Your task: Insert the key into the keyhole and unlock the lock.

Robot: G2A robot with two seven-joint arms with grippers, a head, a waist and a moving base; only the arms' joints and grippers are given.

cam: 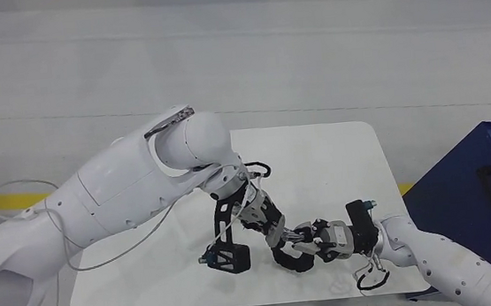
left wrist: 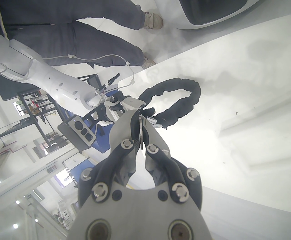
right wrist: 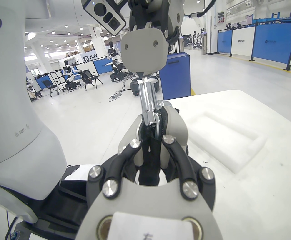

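- Left gripper [left wrist: 139, 119] clamped on key [left wrist: 141, 134], held edge-on, frame centre.
- Right gripper [right wrist: 156, 114] clamped on cable lock [right wrist: 149, 136]; its chrome cylinder [right wrist: 147, 100] juts past the jaws, upper centre, meeting key tip.

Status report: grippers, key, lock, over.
Left gripper shut on flat metal key. Right gripper shut on chrome cylinder cable lock. Key tip at cylinder's end. Nothing blocks.

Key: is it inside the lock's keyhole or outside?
Seemingly inside: the key meets the chrome end of the lock, little blade showing. Depth: cannot tell.
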